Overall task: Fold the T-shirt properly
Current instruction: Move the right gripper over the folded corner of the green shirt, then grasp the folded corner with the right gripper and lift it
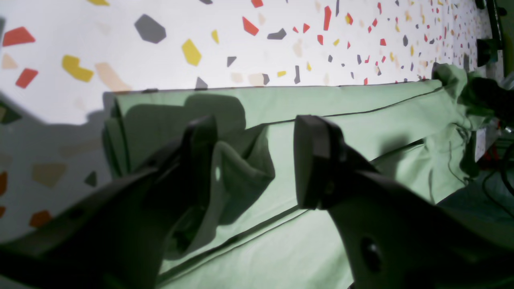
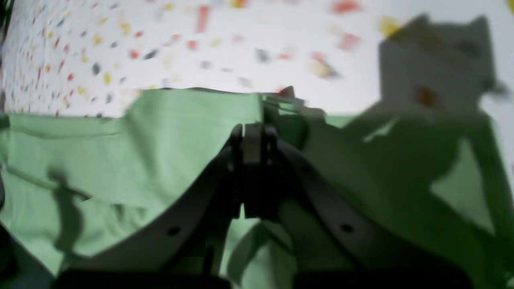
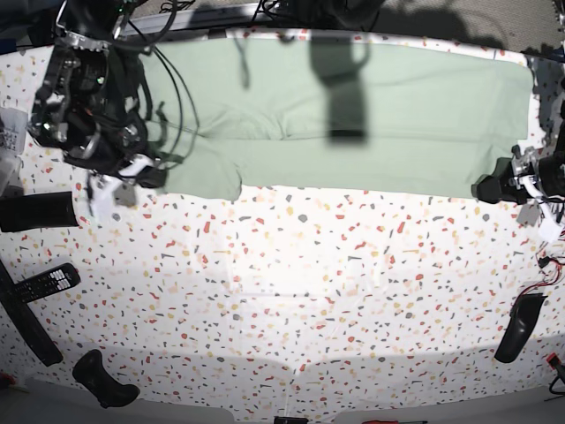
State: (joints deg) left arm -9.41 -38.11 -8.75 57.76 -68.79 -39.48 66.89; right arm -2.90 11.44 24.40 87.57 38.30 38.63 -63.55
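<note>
Base view: T-shirt (image 3: pixel 353 115) spread along far desk (image 3: pixel 291 283) edge, long axis side to side between my arms. My left hand (image 1: pixel 257 160) spread apart over hem corner; my right hand (image 2: pixel 253 136) pinched together on sleeve end.
</note>
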